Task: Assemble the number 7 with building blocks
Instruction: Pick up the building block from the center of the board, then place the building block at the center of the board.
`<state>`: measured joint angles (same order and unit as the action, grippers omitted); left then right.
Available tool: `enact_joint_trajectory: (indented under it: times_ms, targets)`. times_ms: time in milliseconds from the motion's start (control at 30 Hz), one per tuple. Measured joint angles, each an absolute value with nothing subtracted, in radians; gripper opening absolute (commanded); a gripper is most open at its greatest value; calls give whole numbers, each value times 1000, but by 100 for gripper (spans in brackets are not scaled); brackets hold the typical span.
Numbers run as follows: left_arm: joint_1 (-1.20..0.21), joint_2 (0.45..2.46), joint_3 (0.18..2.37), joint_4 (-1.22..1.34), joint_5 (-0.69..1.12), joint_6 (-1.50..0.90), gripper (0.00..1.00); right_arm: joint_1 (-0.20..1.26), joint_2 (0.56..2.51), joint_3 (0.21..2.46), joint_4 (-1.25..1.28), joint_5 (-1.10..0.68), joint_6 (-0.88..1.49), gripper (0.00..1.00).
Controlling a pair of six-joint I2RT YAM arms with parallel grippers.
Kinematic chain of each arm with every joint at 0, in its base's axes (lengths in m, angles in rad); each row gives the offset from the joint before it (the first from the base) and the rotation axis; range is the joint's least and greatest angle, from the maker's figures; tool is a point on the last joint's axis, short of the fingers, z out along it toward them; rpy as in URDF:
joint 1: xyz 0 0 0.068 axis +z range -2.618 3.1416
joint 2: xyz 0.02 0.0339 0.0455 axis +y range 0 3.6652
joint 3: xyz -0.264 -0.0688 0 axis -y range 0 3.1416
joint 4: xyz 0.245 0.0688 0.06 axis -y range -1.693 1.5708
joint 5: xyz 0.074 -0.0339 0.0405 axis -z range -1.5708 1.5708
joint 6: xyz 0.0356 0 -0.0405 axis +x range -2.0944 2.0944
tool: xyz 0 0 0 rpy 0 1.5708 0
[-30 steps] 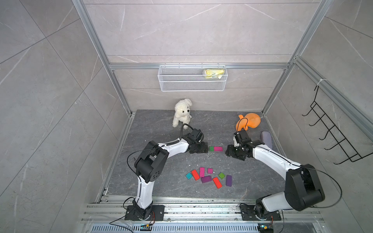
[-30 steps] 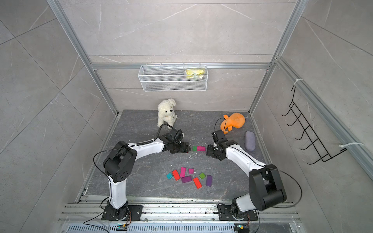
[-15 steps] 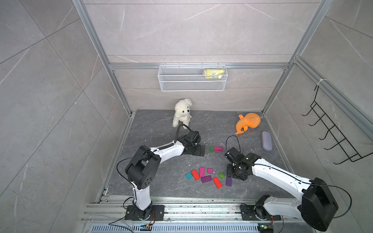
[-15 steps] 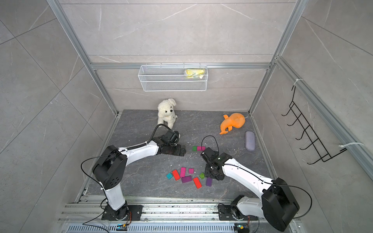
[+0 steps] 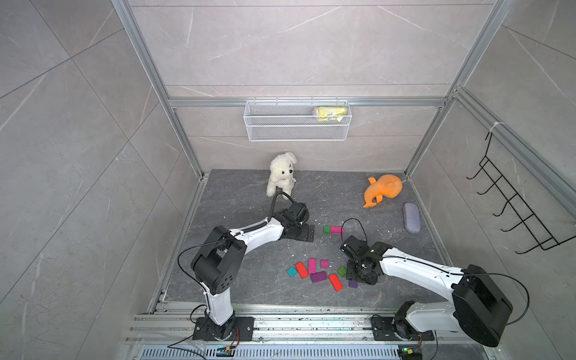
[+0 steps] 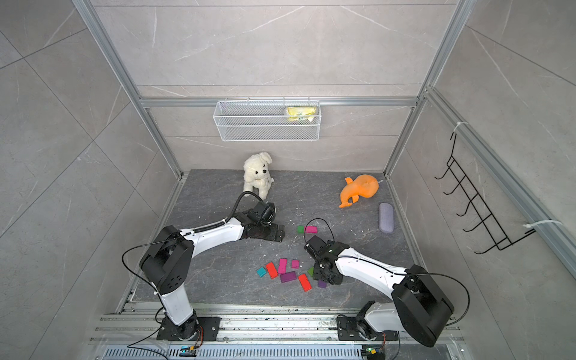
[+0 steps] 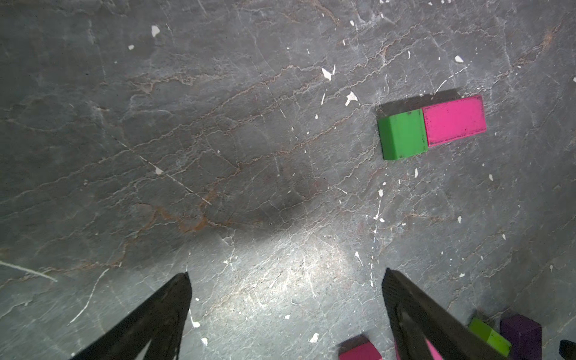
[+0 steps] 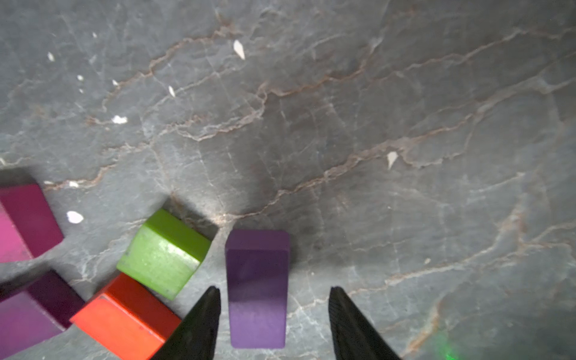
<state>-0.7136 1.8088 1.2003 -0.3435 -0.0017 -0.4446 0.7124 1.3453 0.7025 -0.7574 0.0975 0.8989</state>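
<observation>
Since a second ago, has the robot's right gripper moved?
Yes. The right gripper moved away from the joined green and pink blocks, toward the camera, to the small purple block.

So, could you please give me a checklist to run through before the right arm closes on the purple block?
1. Is the purple block between the right fingers? Ok.
2. Is it centred in the gap? Not ok, it sits nearer one finger.
3. Are the right fingers open? Ok, floor shows on both sides of the block.
4. Are the lime block and red block clear of the nearer finger? Cannot tell, both lie very close to it.
5. Are the left fingers open and empty? Ok.
6. Are the green block and pink block touching end to end? Ok.
</observation>
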Motion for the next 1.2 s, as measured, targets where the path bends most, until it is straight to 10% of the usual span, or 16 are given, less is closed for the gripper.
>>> enact_joint_trajectory:
  times_ms: [533,1200]
  targets:
    - [-714,1809,1200,-367,-31,-445,100,714,1393,690,-718,99,894,24]
    - [-712,1803,1200,-389,-106,-445,100,549,1664,1165,-759,146,593,24]
